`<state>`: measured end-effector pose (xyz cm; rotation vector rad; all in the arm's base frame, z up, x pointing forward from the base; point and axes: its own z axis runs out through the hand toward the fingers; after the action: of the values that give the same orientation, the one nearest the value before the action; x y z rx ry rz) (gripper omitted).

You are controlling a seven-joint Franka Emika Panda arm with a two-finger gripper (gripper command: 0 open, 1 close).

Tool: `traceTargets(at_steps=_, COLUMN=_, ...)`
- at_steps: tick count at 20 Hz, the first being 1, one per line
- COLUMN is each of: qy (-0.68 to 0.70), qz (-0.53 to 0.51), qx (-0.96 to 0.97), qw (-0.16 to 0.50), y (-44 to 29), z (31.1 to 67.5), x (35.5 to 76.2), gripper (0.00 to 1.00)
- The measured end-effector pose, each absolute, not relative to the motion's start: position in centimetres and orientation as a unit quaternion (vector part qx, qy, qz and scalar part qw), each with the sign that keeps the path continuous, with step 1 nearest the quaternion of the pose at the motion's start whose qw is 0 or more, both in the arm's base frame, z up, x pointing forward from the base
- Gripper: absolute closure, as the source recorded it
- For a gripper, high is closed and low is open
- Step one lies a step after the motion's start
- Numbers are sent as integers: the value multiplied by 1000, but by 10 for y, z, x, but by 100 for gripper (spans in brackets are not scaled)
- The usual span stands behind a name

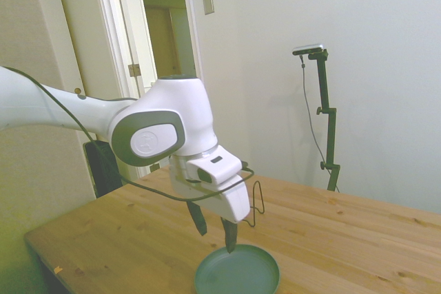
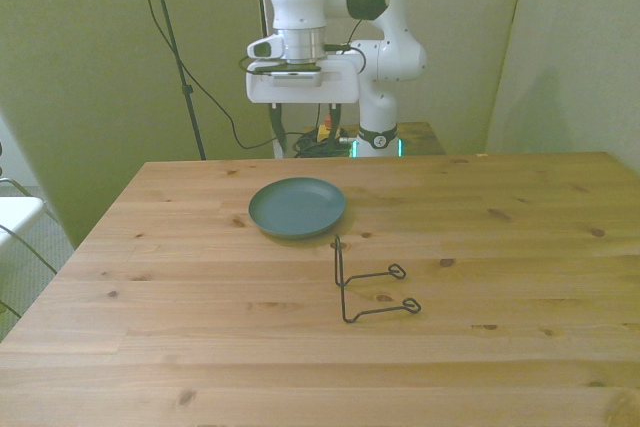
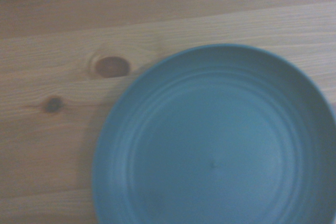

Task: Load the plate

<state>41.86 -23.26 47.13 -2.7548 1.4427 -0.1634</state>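
Note:
The teal-green plate (image 2: 297,206) lies flat on the wooden table (image 2: 500,247), toward its far side; it also shows in the side view as the plate (image 1: 238,272), and the plate (image 3: 215,140) fills much of the wrist view. My gripper (image 2: 304,132) hangs open and empty above the plate's far rim, fingers pointing down. In the side view the gripper (image 1: 214,228) hovers just over the plate's edge, not touching it. The thin black wire stand (image 2: 365,287) sits on the table nearer the camera than the plate, a short gap away; in the side view the wire stand (image 1: 258,201) is partly hidden behind my hand.
A red-topped button box (image 2: 327,130) and cables lie behind the table's far edge near the robot base. A white chair (image 2: 18,217) stands off the front view's left. Bare wood stretches across the front view's right and near side.

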Motion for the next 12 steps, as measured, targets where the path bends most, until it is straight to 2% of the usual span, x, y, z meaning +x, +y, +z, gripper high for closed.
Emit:
traceTargets(at_steps=8, qy=462, qz=-33, qx=-886, qw=3, y=-307, z=455, x=415, gripper=0)
traceTargets(at_steps=12, qy=473, qz=-22, qx=-880, qw=42, y=-317, z=454, x=406, gripper=0)
